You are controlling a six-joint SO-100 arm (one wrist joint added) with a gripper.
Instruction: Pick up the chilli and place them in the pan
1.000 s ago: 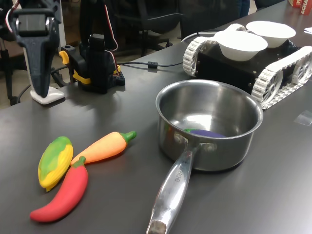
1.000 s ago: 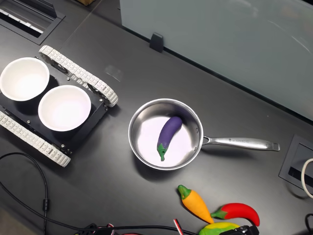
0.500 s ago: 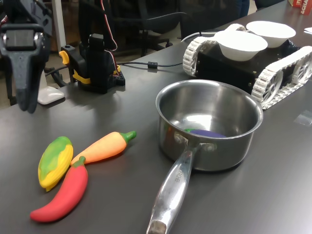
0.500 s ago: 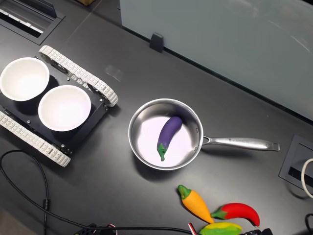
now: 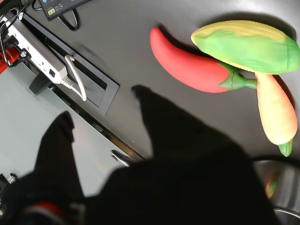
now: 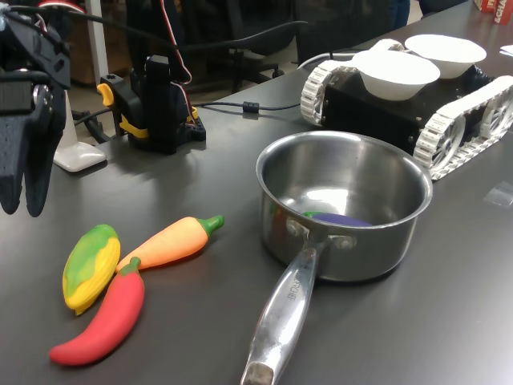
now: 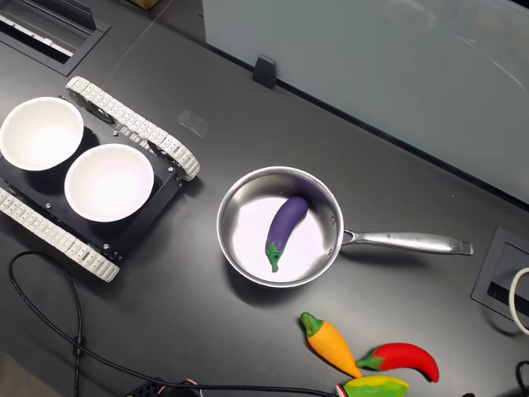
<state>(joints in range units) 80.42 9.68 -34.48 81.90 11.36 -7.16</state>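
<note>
Wrist view blurs our gripper (image 5: 101, 105) into dark shapes, two fingers spread apart with nothing between them, off to the side of the chilli (image 5: 187, 63), which touches the corn (image 5: 246, 44) and carrot (image 5: 276, 110). In the first exterior view we see the chilli (image 6: 104, 317) lying on the table, well apart from the pan (image 6: 345, 204). Only the second exterior view shows the eggplant (image 7: 285, 227) whole; its bottom edge cuts off the corn.
</note>
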